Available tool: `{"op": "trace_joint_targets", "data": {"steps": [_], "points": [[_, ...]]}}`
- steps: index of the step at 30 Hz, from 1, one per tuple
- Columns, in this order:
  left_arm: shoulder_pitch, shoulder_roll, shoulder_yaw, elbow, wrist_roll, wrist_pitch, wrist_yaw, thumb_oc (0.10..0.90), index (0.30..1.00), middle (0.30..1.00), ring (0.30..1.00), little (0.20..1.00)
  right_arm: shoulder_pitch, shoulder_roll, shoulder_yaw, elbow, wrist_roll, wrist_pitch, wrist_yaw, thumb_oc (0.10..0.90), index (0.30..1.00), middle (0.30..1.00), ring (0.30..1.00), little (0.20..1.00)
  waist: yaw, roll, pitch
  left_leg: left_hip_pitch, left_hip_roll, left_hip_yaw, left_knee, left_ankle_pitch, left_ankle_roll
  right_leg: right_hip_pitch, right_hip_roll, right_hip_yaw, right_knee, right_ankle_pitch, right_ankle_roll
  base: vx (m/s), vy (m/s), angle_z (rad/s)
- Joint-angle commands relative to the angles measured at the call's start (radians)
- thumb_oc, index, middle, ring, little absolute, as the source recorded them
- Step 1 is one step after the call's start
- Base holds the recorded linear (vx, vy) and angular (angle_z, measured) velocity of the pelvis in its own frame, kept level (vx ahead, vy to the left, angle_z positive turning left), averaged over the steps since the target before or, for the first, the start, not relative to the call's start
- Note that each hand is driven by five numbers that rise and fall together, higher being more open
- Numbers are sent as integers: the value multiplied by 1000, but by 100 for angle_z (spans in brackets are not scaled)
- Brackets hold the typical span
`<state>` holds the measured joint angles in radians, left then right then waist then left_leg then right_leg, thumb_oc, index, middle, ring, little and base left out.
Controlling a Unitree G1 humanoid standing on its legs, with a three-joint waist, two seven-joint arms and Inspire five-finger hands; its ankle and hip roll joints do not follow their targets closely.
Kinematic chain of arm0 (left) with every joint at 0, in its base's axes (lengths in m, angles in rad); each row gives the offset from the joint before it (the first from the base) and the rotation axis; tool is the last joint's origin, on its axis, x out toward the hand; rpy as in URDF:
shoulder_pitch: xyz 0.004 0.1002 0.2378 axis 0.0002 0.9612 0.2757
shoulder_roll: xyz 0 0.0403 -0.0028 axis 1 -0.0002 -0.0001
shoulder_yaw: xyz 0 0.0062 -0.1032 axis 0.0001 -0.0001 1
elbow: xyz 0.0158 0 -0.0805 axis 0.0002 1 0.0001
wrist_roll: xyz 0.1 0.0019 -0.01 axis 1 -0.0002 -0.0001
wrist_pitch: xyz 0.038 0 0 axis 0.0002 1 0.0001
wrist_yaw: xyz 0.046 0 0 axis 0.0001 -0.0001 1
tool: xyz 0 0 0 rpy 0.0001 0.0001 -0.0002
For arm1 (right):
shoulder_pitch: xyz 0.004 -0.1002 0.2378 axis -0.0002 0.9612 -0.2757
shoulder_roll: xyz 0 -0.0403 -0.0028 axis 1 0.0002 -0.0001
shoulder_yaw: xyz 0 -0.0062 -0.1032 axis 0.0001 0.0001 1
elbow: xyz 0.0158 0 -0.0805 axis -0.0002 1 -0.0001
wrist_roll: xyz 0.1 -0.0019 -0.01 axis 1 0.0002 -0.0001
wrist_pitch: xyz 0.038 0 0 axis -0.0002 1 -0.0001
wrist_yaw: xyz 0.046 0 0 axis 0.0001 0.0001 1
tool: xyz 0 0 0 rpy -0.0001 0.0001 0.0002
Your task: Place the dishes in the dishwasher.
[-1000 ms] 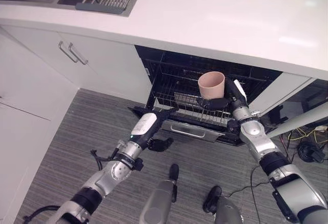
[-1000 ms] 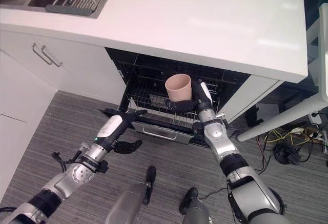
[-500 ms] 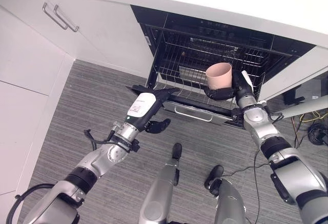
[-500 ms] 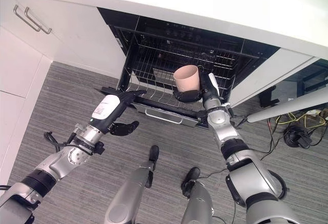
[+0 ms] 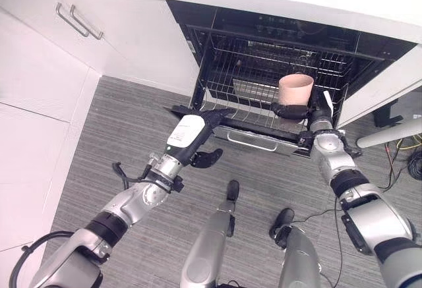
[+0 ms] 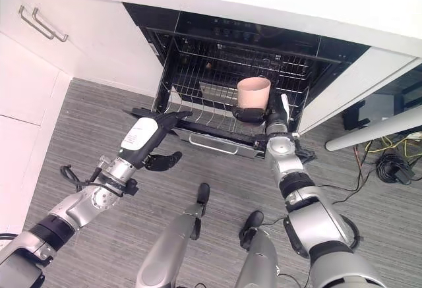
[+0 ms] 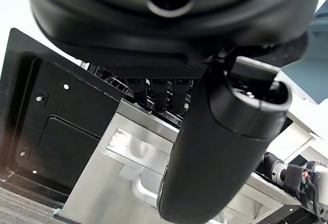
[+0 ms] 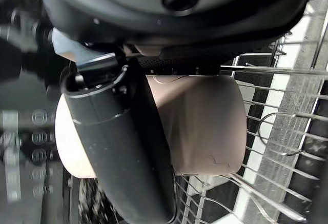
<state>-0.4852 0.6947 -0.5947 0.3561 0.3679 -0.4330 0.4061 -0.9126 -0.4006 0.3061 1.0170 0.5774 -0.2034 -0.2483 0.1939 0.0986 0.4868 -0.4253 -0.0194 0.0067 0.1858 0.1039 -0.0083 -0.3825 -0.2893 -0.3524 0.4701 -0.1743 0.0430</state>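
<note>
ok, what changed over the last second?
The head camera tilted down, so most of the counter left the view. The right robot hand carried the pink cup a little further over the dishwasher rack, still upright. It stays clamped on the cup; the left robot hand still hovers open by the rack's front edge.

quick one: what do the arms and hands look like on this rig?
Both arms are silver-grey segmented shells with black bands at the joints. The left hand is dark with a white plate on its back bearing a small green mark; the right hand is dark with a white plate on its back. Thin black cables loop at the left wrist.
</note>
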Motion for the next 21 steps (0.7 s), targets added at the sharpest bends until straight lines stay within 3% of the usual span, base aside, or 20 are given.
{"op": "trace_joint_targets", "data": {"steps": [1, 8, 9, 10, 21], "points": [[-31, -10, 5, -97, 3, -22, 89, 800, 900, 900, 900, 900, -49, 6, -64, -6, 191, -21, -101, 400, 300, 300, 300, 300, 9, 12, -49, -28, 62, 7, 114, -97, -73, 21, -65, 78, -170, 238, 173, 33, 71, -16], [-14, -39, -3, -84, 27, -17, 130, 800, 900, 900, 900, 900, -36, 57, -74, -13, 136, -13, -164, 400, 300, 300, 300, 300, 2, 25, -48, -30, 55, 10, 114, -97, -71, 10, -68, 94, -170, 242, 168, 11, 64, -7], [-11, -40, -4, -80, 27, -20, 137, 800, 900, 900, 900, 900, -36, 60, -70, -13, 122, -3, -163, 543, 514, 514, 514, 514, 2, 26, -50, -29, 53, 10, 114, -97, -71, 11, -68, 96, -170, 242, 167, 29, 44, -12], [-10, -41, -4, -77, 29, -23, 140, 800, 900, 900, 900, 900, -35, 63, -67, -12, 107, 5, -163, 800, 900, 900, 900, 900, 3, 28, -51, -28, 52, 9, 114, -97, -71, 11, -68, 97, -170, 242, 166, 34, 37, -11], [13, -39, 5, -99, 19, -17, 123, 800, 900, 900, 900, 900, -17, 71, -27, -29, 29, 1, -187, 800, 900, 900, 900, 900, 9, 30, -54, -30, 47, 3, 114, -96, -70, 11, -74, 91, -170, 245, 167, 2, 2, -1]]}}
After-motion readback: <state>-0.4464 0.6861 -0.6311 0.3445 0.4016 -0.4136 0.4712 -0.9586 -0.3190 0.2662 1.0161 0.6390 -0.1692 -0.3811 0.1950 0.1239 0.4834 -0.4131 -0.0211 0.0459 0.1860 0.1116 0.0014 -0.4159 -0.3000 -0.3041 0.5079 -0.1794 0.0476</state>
